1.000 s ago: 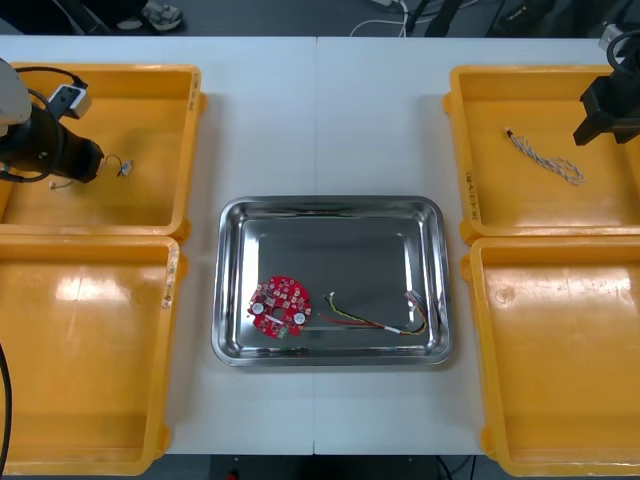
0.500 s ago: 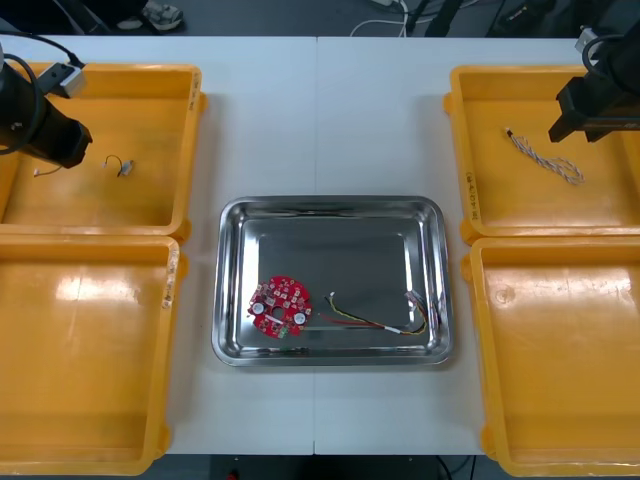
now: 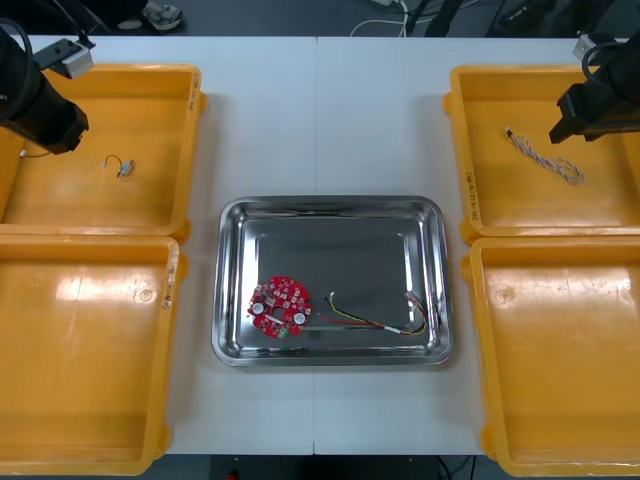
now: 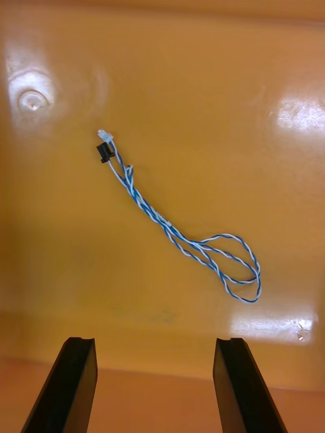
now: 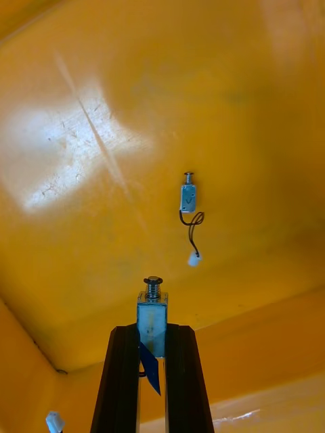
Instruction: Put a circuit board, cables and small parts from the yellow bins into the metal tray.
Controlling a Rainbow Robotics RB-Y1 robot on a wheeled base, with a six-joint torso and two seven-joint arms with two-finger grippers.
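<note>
My left gripper (image 5: 152, 338) is shut on a small metal part (image 5: 152, 318) with a wire, lifted over the far left yellow bin (image 3: 160, 85); in the front view the left gripper (image 3: 62, 128) sits near that bin's left side. A second small metal part (image 5: 188, 199) lies on the bin floor beyond, seen also in the front view as a small metal part (image 3: 123, 166). My right gripper (image 4: 156, 369) is open above the far right yellow bin (image 3: 500, 85), short of the twisted blue and white cable (image 4: 183, 233), (image 3: 545, 157). The metal tray (image 3: 330, 212) holds a red circuit board (image 3: 280, 306) and a red and yellow cable (image 3: 375, 318).
Two near yellow bins (image 3: 85, 360), (image 3: 560, 360) flank the tray. The right arm (image 3: 598, 100) hangs over the far right bin's right part.
My left gripper has risen and pulled toward the bin's far left corner with the small metal part. My right gripper moved left toward the cable, then held.
</note>
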